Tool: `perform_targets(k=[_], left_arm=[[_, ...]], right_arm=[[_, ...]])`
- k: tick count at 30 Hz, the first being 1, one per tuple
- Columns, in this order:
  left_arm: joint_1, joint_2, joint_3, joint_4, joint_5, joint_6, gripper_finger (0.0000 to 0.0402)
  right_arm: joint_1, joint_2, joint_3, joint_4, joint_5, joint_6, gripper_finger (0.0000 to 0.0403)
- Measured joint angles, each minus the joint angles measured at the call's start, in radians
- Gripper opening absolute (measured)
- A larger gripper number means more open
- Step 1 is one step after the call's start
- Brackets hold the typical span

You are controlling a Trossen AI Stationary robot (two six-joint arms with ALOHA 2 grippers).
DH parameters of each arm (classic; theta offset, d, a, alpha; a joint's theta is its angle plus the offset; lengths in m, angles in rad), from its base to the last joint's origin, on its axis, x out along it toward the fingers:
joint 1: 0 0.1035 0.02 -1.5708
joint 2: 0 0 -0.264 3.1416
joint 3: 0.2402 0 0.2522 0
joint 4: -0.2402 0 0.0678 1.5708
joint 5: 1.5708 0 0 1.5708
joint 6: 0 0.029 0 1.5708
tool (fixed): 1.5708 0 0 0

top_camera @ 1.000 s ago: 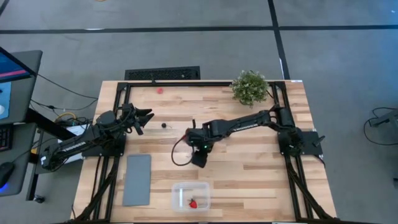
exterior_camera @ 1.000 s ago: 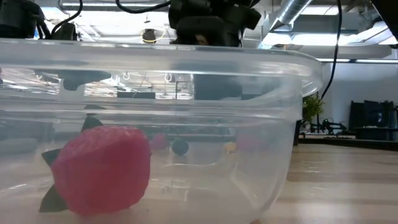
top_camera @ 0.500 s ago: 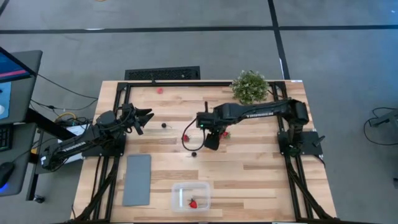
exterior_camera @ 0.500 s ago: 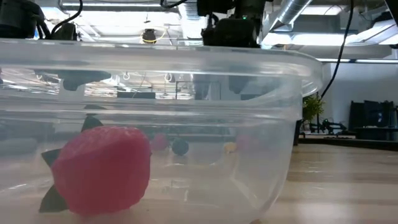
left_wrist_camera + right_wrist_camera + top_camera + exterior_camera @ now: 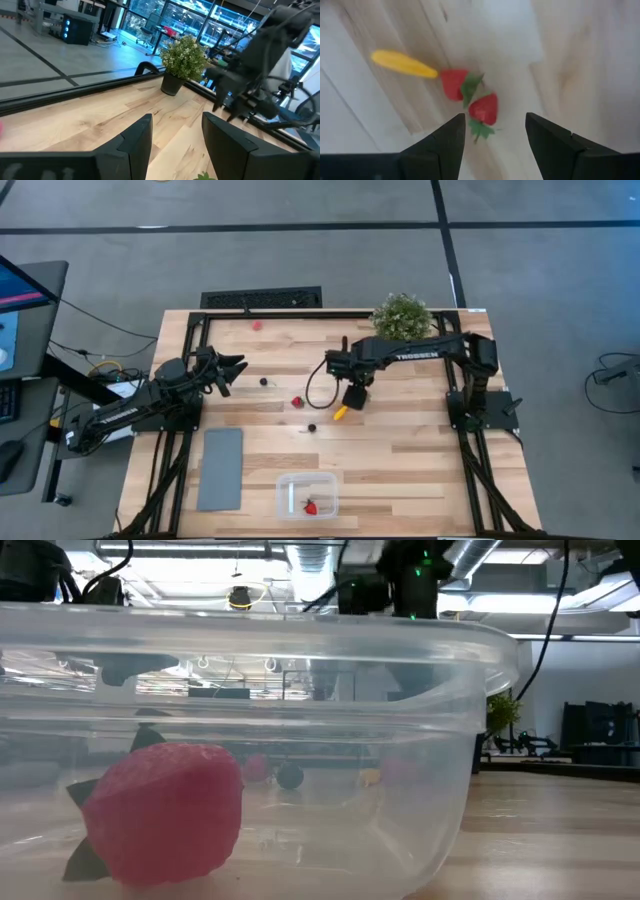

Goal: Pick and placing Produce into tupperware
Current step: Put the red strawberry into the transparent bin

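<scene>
The clear tupperware (image 5: pixel 307 495) stands at the near edge with one red strawberry (image 5: pixel 310 506) lying on its floor; its wall fills the low view (image 5: pixel 470 740). Loose produce lies on the wood: a yellow piece (image 5: pixel 340 413), a red strawberry (image 5: pixel 297 402) and two black berries (image 5: pixel 311 427) (image 5: pixel 264 381). My right gripper (image 5: pixel 352 395) hangs open, pointing down over two more strawberries (image 5: pixel 454 82) (image 5: pixel 484 108) beside the yellow piece (image 5: pixel 404 64), touching nothing. My left gripper (image 5: pixel 235 370) waits open at the left, level, with nothing between its fingers (image 5: pixel 135 140).
A leafy potted plant (image 5: pixel 402 318) stands at the far right corner, close behind my right arm. A flat grey slab (image 5: pixel 221 468) lies left of the tupperware. A pale pink spot (image 5: pixel 257 324) marks the far edge. Bare wood lies right of the tupperware.
My right gripper has swung from the table's middle toward the far right, away from the tupperware, rising a little and tipping to point straight down. The black berry and a red strawberry that the arm covered now show on the wood.
</scene>
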Motion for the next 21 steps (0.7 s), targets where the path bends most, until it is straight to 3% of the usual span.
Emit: perform_targets(k=[4, 21], left_arm=[[0.0, 0.0, 0.0, 0.0, 0.0, 0.0, 0.0163], [0.0, 0.0, 0.0, 0.0, -0.001, 0.0, 0.0163]], right_arm=[[-0.025, 0.0, -0.075, 0.029, -0.074, 0.037, 0.0233], [0.001, 0.0, -0.153, 0.153, -0.076, 0.09, 0.0233]])
